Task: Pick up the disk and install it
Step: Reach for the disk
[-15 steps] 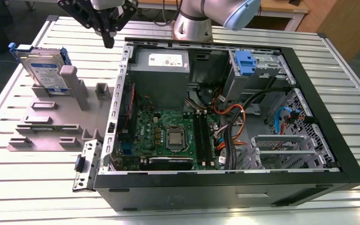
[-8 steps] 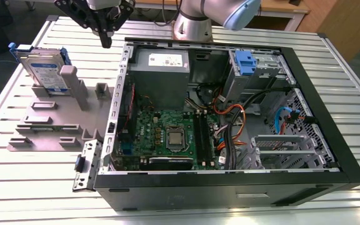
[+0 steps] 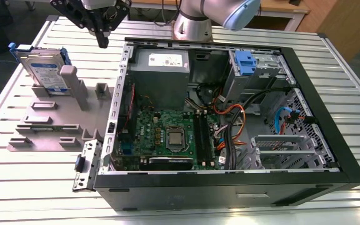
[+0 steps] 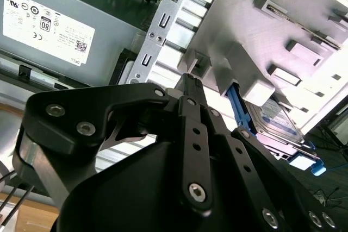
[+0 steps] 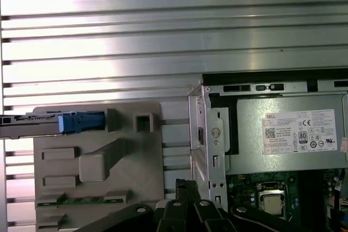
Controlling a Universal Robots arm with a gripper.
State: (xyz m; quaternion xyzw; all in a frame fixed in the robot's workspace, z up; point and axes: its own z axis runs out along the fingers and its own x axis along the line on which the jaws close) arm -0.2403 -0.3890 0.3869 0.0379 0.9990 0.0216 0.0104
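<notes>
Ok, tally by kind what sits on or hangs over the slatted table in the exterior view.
Disk: 1
Grey holder: 1
Open computer case: 1
Pincer: 1
Total: 4

The gripper [image 3: 103, 43] hung just off the far corner of the open computer case [image 3: 230, 187], fingers together, holding nothing. The disk [image 3: 42, 70] stood upright in a grey fixture [image 3: 52, 125] beside the case, on the exterior view's left
</notes>
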